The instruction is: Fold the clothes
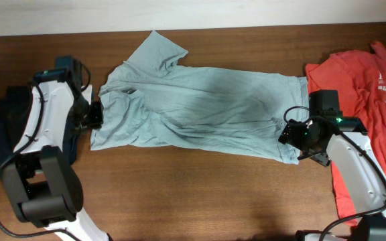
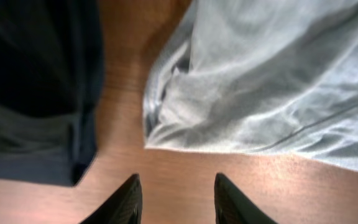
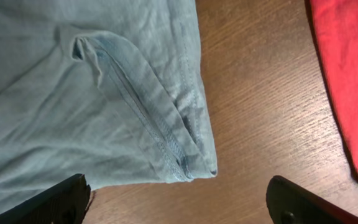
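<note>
grey-blue shirt (image 1: 200, 110): there it was, spread flat across the middle of the table (image 1: 200, 201); hem to the right, one sleeve pointing at the far edge; wrinkled and not yet folded
left gripper (image 2: 176, 186): jaws stood apart over bare wood; nothing between them; the shirt's bunched left edge lay just ahead, untouched
right gripper (image 3: 179, 193): jaws spread wide and empty; the hem corner, doubled over on itself, lay on the wood just ahead of the fingers
orange-red shirt (image 1: 367, 114): heaped at the table's right end, white print showing; close beside the grey-blue hem; partly under the right arm
navy shirt (image 1: 2, 127): at the left end; largely hidden beneath the left arm
</note>
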Robot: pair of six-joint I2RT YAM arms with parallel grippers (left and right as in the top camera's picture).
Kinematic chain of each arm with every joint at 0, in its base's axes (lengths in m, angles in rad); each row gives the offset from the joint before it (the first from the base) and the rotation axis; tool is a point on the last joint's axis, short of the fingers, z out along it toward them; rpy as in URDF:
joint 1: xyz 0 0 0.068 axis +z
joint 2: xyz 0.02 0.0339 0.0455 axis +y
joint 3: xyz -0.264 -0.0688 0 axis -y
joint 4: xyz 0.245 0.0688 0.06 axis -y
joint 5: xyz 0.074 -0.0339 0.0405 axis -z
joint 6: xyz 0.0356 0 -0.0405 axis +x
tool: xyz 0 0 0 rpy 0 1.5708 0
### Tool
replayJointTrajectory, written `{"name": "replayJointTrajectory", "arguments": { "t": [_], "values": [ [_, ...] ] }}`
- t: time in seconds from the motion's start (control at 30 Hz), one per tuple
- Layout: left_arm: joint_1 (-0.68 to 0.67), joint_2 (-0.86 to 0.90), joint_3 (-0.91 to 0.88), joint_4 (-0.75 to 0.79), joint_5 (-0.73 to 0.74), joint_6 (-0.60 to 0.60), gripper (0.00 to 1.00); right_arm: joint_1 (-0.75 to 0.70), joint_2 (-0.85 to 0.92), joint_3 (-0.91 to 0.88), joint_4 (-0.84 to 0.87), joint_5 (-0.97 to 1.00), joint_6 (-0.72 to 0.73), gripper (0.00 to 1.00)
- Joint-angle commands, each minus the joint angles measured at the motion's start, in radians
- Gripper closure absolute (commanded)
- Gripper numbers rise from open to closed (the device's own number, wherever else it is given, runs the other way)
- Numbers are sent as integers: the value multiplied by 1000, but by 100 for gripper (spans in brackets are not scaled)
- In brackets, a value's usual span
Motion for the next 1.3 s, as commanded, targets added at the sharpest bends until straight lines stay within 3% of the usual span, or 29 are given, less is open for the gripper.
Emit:
{"name": "replayJointTrajectory", "arguments": {
  "t": [0.0, 0.23, 0.37, 0.5, 0.7, 0.87, 1.07, 1.27],
  "values": [
    [1, -4, -71, 41, 71, -20, 62, -6, 1, 12, -20, 23, 5, 2],
    [2, -4, -193, 174, 16, -17, 62, -6, 1, 12, -26, 23, 4, 0],
    [2, -4, -240, 219, 17, -17, 77, -6, 1, 12, -27, 23, 4, 0],
    [2, -4, -281, 257, 7, -17, 75, -6, 1, 12, -27, 23, 4, 0],
    [2, -4, -337, 308, -19, -17, 61, -6, 1, 12, -40, 23, 4, 1],
    [2, -4, -389, 378, -36, -17, 63, -6, 1, 12, -49, 23, 4, 1],
    [3, -4, -423, 418, -41, -17, 100, -7, 1, 12, -68, 23, 4, 1],
    [24, -5, -413, 364, -124, -18, 99, -27, 1, 12, -84, 23, 4, 1]
  ]
}}
